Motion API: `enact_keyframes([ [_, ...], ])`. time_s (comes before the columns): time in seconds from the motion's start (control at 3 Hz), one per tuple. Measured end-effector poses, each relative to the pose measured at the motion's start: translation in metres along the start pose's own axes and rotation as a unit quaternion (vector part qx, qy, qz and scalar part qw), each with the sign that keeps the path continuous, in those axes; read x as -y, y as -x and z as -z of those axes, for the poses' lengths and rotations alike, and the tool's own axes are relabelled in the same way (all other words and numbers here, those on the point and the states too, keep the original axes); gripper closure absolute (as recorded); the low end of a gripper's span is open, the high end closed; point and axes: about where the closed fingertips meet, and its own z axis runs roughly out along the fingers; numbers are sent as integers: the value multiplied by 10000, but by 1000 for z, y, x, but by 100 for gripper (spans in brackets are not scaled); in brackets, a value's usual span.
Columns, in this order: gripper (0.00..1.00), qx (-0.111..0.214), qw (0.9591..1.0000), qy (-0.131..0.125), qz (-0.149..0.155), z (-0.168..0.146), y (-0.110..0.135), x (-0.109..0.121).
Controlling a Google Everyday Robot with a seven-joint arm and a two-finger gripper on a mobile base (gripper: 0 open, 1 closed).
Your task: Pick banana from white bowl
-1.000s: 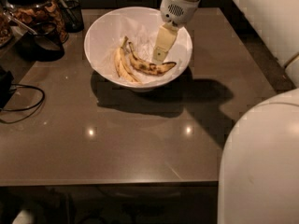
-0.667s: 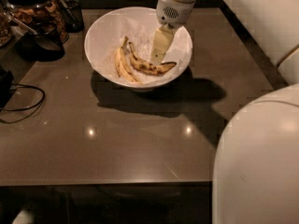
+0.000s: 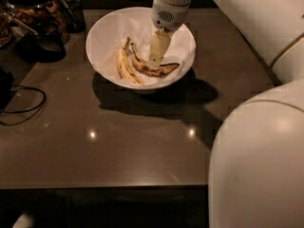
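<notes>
Mis-grasp was risked: the gripper (image 3: 155, 63), its opening not discernible, was poised on the banana (image 3: 167, 70) in the bowl (image 3: 96, 32) near the far edge of the table (image 3: 118, 146), where the paler banana (image 3: 124, 71) alongside could be caught instead.

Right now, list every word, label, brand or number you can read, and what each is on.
None can be read.
The white bowl, the banana and the gripper, which is down in the bowl at the banana, carry no visible print.
The jar at the far left shows no legible label.
</notes>
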Motion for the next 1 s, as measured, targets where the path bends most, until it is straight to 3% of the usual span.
enact_keyframes([
  [1.0,30,-140,9988,281,379,-32,19,-8],
])
